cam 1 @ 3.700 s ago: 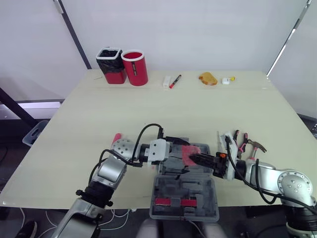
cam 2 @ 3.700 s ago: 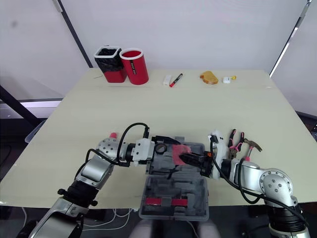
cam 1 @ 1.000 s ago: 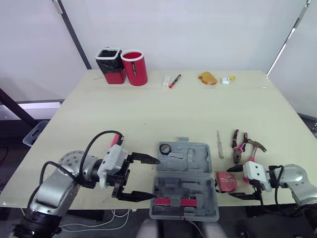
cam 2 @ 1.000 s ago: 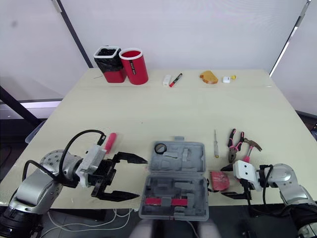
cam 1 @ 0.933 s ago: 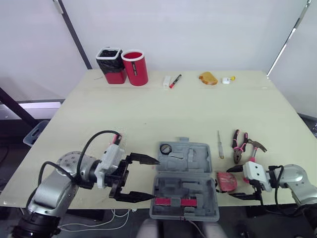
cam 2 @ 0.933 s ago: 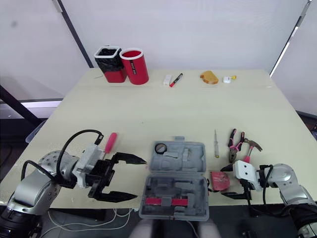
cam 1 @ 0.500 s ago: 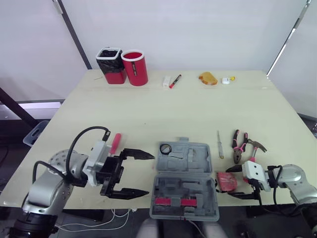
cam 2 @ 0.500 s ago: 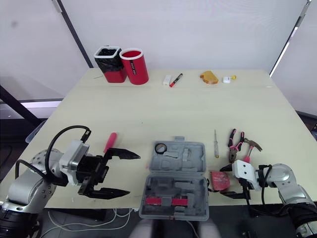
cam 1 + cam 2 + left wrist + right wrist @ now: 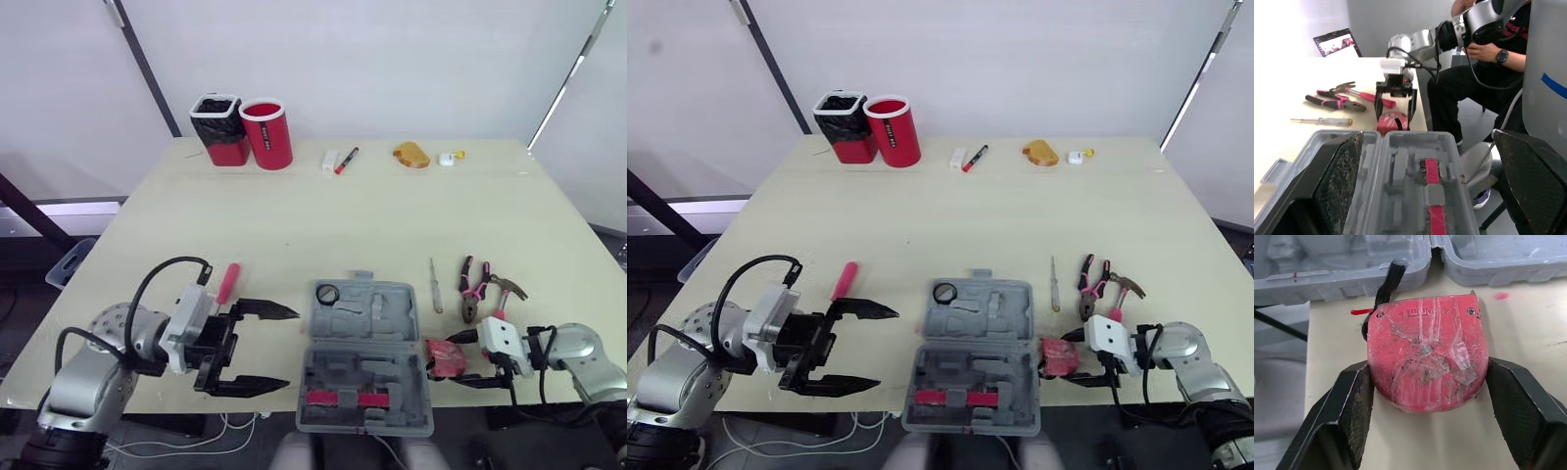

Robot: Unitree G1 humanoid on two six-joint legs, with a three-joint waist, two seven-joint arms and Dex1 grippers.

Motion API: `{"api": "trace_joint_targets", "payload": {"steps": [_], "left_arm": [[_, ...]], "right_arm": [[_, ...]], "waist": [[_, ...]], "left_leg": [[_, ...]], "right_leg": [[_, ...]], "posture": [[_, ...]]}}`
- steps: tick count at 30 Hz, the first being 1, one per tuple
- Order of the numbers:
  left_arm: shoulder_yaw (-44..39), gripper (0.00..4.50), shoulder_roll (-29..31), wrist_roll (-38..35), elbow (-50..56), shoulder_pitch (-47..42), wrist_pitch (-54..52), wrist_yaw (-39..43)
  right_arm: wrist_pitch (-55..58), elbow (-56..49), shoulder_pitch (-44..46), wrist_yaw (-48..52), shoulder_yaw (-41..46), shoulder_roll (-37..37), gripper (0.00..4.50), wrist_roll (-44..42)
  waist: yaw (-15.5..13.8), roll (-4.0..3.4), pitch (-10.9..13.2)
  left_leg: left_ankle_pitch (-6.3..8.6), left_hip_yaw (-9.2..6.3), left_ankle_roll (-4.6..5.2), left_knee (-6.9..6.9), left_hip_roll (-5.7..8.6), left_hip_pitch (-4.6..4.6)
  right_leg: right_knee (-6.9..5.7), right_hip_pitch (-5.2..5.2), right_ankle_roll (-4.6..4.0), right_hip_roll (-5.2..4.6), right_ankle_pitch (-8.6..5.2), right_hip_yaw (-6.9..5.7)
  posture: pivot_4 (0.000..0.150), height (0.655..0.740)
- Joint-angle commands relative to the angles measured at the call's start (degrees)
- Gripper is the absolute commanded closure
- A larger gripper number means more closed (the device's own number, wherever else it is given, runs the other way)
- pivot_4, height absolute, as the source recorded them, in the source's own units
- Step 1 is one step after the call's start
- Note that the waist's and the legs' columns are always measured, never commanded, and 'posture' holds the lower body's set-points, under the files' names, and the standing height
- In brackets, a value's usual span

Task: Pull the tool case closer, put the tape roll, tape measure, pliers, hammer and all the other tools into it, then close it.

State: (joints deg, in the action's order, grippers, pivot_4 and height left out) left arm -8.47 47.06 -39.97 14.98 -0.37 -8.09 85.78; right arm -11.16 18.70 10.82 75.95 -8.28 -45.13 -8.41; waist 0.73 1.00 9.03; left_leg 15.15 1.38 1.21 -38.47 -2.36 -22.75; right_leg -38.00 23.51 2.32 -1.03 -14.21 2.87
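At the lower right of the head view, the right gripper [image 9: 453, 359] pinches the flat red plastic tape measure [image 9: 1425, 357], one black finger pressed to each side. The tape measure rests on the pale table [image 9: 392, 215], just right of the open grey plastic tool case [image 9: 392, 305] at lower centre. The left gripper [image 9: 294, 349], at lower left, is spread wide just left of the case. One small black tape roll [image 9: 326, 294] sits in the case's upper left corner. Above the right gripper lie one slim screwdriver [image 9: 433, 286], one pair of pink-handled pliers [image 9: 471, 289] and one hammer [image 9: 505, 291]. One pink-handled tool [image 9: 227, 283] lies by the left arm.
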Motion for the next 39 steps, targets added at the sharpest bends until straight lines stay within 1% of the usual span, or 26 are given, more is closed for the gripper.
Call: {"api": "trace_joint_targets", "payload": {"steps": [1,4,7,10,15,19,22,29,35,39], "left_arm": [[-2.3,0.00,0.1,-0.6,0.1,1.0,0.1,-0.6],[-2.8,0.00,0.3,-0.2,-0.3,1.7,-0.1,-1.0],[-3.4,0.00,0.3,0.4,-1.4,1.7,0.4,-1.7],[-4.0,0.00,0.1,1.0,-2.9,1.3,0.2,-2.8],[-4.4,0.00,0.3,1.8,-5.0,0.1,-0.4,-4.3],[-5.2,0.00,0.6,1.9,-5.7,0.1,-0.7,-5.2],[-6.6,0.00,0.6,2.2,-5.6,0.9,-0.5,-6.4],[-8.0,0.00,-0.1,2.4,-3.5,4.2,0.3,-8.0],[-8.8,0.00,0.0,2.5,-2.9,5.0,0.5,-8.8],[-8.8,0.00,-0.1,2.5,-2.9,5.0,0.6,-9.2]], "right_arm": [[11.3,-11.3,-0.3,-0.4,4.1,-4.2,1.56,-4.5],[19.4,-18.2,0.7,-2.1,5.0,-6.1,1.56,-5.7],[27.8,-23.4,4.1,-4.9,4.3,-6.3,1.56,-5.6],[33.0,-27.0,9.5,-7.2,0.3,-6.0,1.56,-1.3],[42.7,-27.3,19.4,-7.2,-8.7,-4.3,1.56,4.4],[46.8,-26.8,25.5,-6.7,-14.3,-2.5,1.56,8.0],[51.7,-24.9,32.0,-6.2,-20.5,0.5,1.56,12.0],[53.4,-18.9,37.6,-7.1,-28.2,7.2,1.56,16.9],[50.4,-13.8,38.1,-8.3,-31.4,9.7,1.56,21.1],[49.0,-11.0,38.6,-10.6,-31.6,11.1,1.56,23.7]], "waist": [[0.0,-0.02,0.0],[0.1,-0.02,0.0],[0.1,-0.03,0.0],[0.2,-0.06,0.0],[-0.1,-0.06,0.0],[0.0,-0.07,0.0],[0.1,-0.07,0.1],[0.1,-0.09,0.1],[0.1,-0.08,0.1],[0.2,-0.09,0.1]], "left_leg": [[0.00,0.00,0.00,-0.01,0.00,0.00],[0.00,-0.03,0.00,0.00,-0.01,0.02],[0.00,-0.05,0.00,0.01,-0.02,0.02],[0.00,0.00,0.00,0.01,-0.02,0.01],[0.00,-0.05,0.00,0.02,-0.02,-0.09],[0.00,-0.02,0.00,0.02,-0.01,-0.14],[0.00,-0.03,0.00,0.03,-0.02,-0.14],[0.00,-0.05,0.00,0.06,-0.03,-0.15],[0.00,-0.04,0.00,0.04,0.01,-0.17],[0.00,-0.06,-0.01,0.04,0.00,-0.16]], "right_leg": [[-0.01,0.00,0.00,0.00,0.00,0.00],[-0.02,0.00,0.00,0.02,0.00,-0.02],[-0.02,0.01,-0.01,0.04,-0.01,-0.05],[-0.01,0.03,0.00,0.04,-0.01,-0.01],[0.02,0.09,-0.02,0.01,-0.01,-0.10],[0.02,0.15,-0.02,0.00,-0.01,-0.06],[0.02,0.17,-0.02,0.00,-0.01,-0.07],[0.02,0.18,-0.04,-0.02,-0.01,-0.11],[0.02,0.18,-0.03,-0.09,0.00,-0.16],[-0.01,0.18,-0.04,-0.06,-0.01,-0.17]], "posture": [[0.150,0.7400],[0.150,0.7400],[0.150,0.7400],[0.150,0.7400],[0.150,0.7400],[0.150,0.7400],[0.150,0.7400],[0.150,0.7400],[0.150,0.7400],[0.150,0.7400]]}}
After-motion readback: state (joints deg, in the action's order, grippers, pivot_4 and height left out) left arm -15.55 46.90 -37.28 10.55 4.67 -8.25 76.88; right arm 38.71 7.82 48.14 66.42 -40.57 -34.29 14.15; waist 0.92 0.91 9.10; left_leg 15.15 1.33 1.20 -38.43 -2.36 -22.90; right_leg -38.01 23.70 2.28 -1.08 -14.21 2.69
